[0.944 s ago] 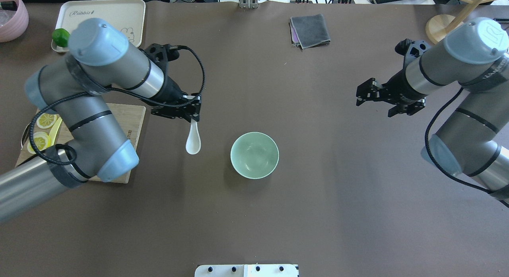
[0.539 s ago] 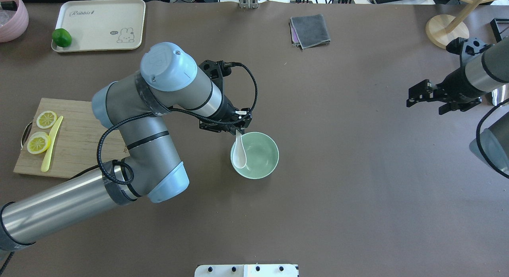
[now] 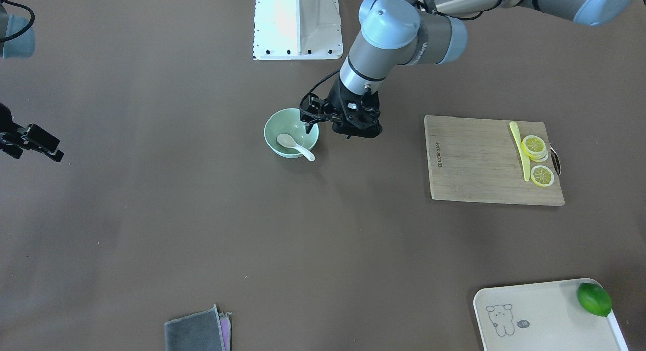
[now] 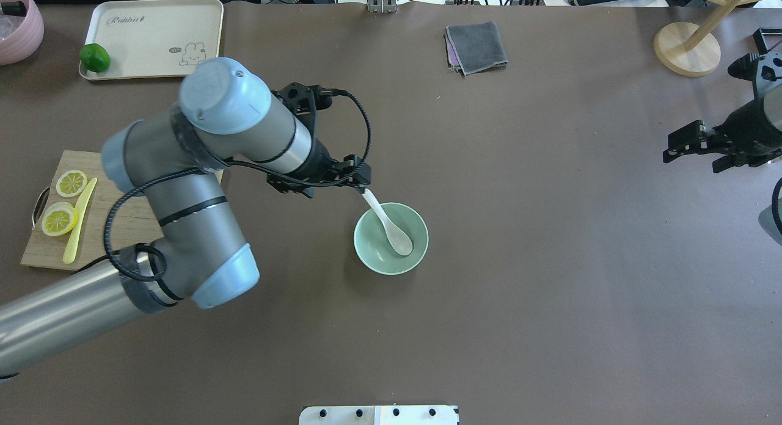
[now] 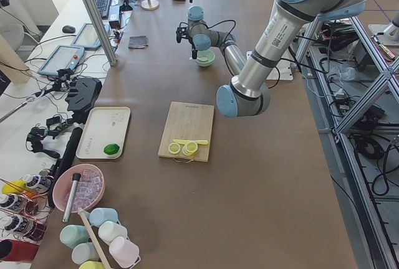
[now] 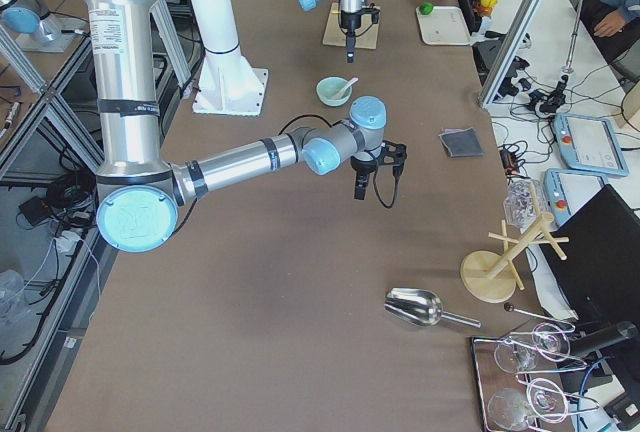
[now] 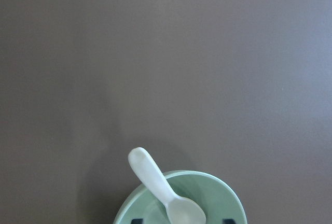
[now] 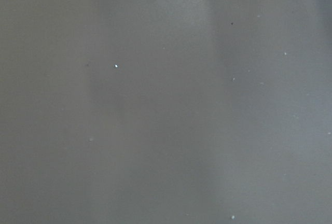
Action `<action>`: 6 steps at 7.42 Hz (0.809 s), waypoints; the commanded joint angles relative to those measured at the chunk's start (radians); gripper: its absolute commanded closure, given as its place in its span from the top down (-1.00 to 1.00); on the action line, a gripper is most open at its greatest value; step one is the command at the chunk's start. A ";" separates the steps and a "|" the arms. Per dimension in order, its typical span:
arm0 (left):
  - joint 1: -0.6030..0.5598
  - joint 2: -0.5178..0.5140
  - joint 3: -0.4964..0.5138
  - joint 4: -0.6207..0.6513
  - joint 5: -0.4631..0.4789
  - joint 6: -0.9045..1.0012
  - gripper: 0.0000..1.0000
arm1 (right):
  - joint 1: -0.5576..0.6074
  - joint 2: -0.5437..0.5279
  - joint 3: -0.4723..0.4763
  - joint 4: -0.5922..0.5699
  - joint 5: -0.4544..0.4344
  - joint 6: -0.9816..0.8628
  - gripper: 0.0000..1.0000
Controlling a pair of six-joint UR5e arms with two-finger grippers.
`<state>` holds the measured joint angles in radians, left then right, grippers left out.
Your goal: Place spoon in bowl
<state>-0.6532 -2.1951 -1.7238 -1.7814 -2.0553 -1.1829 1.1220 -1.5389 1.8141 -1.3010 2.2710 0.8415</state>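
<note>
Farthest left, the left gripper (image 4: 359, 176) hangs over the left rim of the bowl (image 4: 374, 254), its fingers spread apart and holding nothing in the wrist view. Beside it, the spoon (image 4: 391, 229) lies in the bowl, scoop down inside, handle leaning out over the rim close under those fingers. I judge only the retreat remains. I'd lift straight up, fingers wide, with no sideways drift, because nudging that handle could lever the spoon out. Far right, the right gripper (image 4: 691, 161) hovers well apart, fingers spread, empty.
</note>
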 commanded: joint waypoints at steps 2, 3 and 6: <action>-0.237 0.313 -0.341 0.386 -0.045 0.575 0.96 | 0.190 -0.091 -0.060 -0.008 0.041 -0.358 1.00; -0.335 0.428 -0.373 0.381 -0.078 0.704 0.96 | 0.255 -0.105 -0.108 -0.012 0.059 -0.483 1.00; -0.658 0.724 -0.288 0.372 -0.304 1.292 0.96 | 0.392 -0.099 -0.114 -0.190 0.065 -0.741 1.00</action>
<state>-1.1964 -1.6068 -2.0476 -1.4068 -2.2836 -0.1186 1.4600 -1.6399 1.7012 -1.4223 2.3342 0.2001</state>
